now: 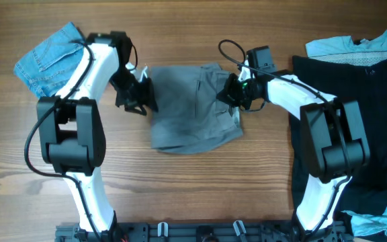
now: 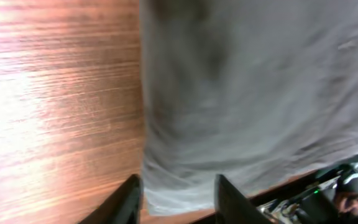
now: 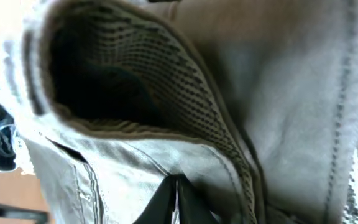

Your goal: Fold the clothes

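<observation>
Right gripper: jaws closed tight, seemingly nipping a fold of the grey shorts at their right edge, just below a gaping opening with ribbed lining. Left gripper: fingers parted, the shorts' left hem lying between the tips; this view is blurred. Shorts lie folded mid-table, between both arms. Blue denim shorts far left, the left arm crossing one corner. Black garment far right, cut off by the frame, pale blue cloth at its top.

One grey shorts, one denim shorts, two grippers.
</observation>
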You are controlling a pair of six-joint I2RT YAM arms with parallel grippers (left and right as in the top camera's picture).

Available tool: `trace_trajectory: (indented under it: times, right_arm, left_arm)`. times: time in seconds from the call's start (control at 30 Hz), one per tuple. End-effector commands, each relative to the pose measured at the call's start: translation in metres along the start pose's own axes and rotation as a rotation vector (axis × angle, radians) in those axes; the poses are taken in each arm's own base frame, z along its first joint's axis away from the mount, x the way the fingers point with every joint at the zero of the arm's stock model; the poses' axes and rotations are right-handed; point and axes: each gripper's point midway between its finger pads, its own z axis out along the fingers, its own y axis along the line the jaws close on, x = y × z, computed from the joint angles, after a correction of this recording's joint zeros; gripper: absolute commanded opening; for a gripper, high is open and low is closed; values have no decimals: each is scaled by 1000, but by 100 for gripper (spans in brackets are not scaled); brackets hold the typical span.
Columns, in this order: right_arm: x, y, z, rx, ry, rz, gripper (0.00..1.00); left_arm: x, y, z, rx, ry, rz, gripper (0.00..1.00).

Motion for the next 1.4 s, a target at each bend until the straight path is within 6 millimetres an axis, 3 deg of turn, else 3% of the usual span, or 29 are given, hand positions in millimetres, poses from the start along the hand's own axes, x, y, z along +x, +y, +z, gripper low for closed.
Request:
trace_trajectory:
  times: [0.0, 0.17, 0.27, 0.33, 0.4, 0.53, 0.63, 0.73, 0.83, 0.97, 1.1, 1.23, 1.37]
  right_arm:
    - [4, 10, -12, -43, 7, -116, 9]
    - [18, 60, -59, -166, -19, -309, 10]
    - [31, 70, -80, -163, -22, -333, 9]
    - [34, 61, -78, -114, -11, -308, 9]
    - [40, 37, -69, -12, 10, -253, 9]
    - [70, -23, -48, 183, 119, 22, 13]
    - [109, -60, -34, 256, 264, 200, 10]
    - [128, -73, -29, 252, 334, 234, 9]
    - [122, -69, -27, 222, 319, 226, 8]
    - [117, -52, -24, 123, 324, 206, 9]
    - [115, -33, -22, 29, 341, 225, 9]
    - [114, -24, -29, -1, 334, 155, 11]
    - [106, -4, -44, -64, 269, -1, 11]
  left_arm:
    - [20, -5, 35, 76, 84, -13, 31]
    - [41, 21, 95, 70, 107, -73, 33]
    - [48, 36, 104, 78, 110, -135, 27]
    - [46, 40, 98, 86, 103, -153, 26]
    - [43, 43, 88, 95, 101, -180, 26]
    - [35, 44, 56, 117, 87, -212, 31]
    - [26, 21, 20, 213, 39, -126, 34]
    - [26, -4, 0, 296, -2, -40, 38]
    - [30, -18, -4, 300, -10, 0, 44]
    - [40, -35, 9, 280, 25, 89, 47]
    - [58, -46, 29, 249, 91, 120, 28]
    - [89, -30, 60, 153, 197, 39, 13]
    - [96, -5, 91, 97, 191, -101, 12]
